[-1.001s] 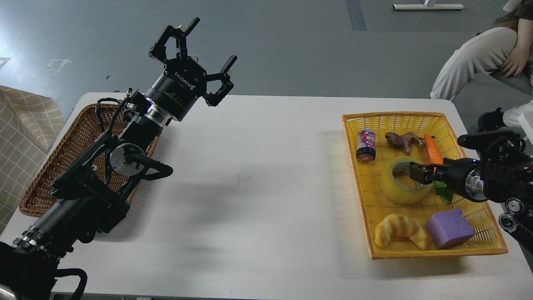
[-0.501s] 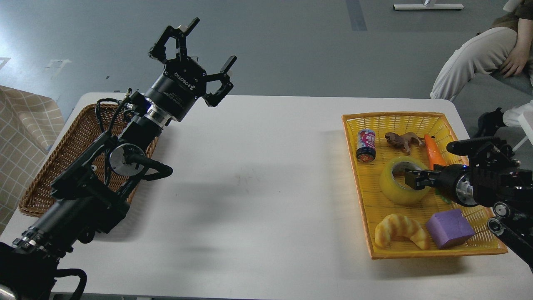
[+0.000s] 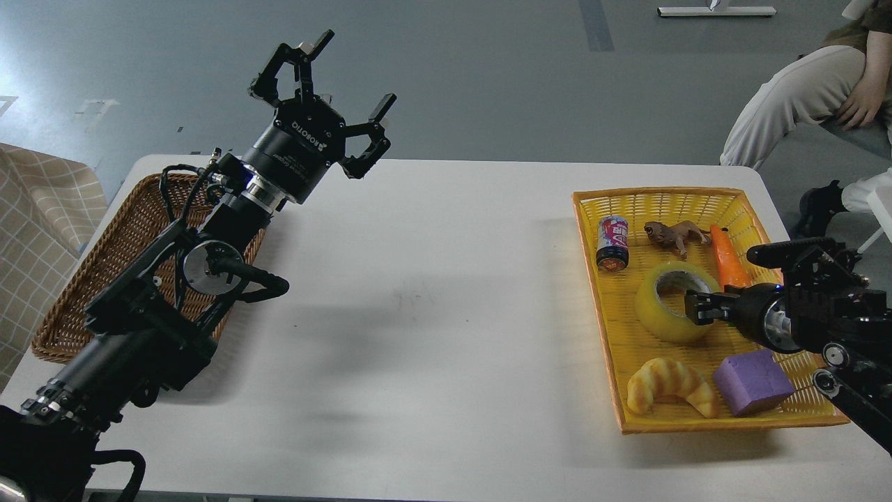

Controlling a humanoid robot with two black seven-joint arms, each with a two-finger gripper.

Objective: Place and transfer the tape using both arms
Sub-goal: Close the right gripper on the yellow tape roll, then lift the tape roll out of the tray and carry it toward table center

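Note:
The yellow tape roll (image 3: 658, 314) lies flat in the yellow basket (image 3: 606, 328) on the right of the table, its grey-white core facing up. My right gripper (image 3: 700, 308) reaches in from the right and sits over the roll's right rim; it looks small and dark, so I cannot tell its fingers apart or whether it holds the roll. My left gripper (image 3: 339, 104) is open and empty, raised high above the table's far left, fingers spread.
The yellow basket also holds a purple-red can (image 3: 612, 242), a toy lion (image 3: 674, 234), a carrot (image 3: 728, 258), a croissant (image 3: 670, 385) and a purple block (image 3: 752, 382). A brown wicker basket (image 3: 90, 279) sits at the left under my left arm. A seated person (image 3: 808, 90) is at the far right.
My right gripper has sunk lower onto the tape's right rim, and its arm has shifted slightly. The tape and my left arm have not moved.

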